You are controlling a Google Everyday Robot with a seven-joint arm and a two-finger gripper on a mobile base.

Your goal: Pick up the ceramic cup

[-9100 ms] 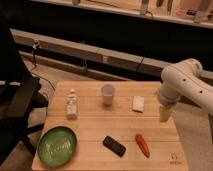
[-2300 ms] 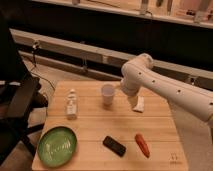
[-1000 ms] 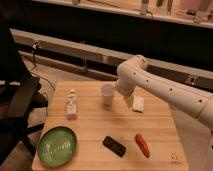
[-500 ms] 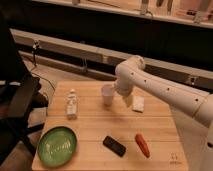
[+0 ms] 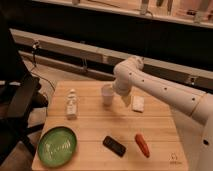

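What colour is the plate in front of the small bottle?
Green: the plate shows best in the camera view. The pincer sits beside the ceramic cup.

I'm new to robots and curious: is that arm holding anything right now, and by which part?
Nothing looks held. The tool is open, close beside the ceramic cup, which stands on the table, not lifted.

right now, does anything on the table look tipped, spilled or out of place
Nothing stands out: the ceramic cup and bottle stand upright, nothing spilled. The gripper sits close beside the cup, jaws open.
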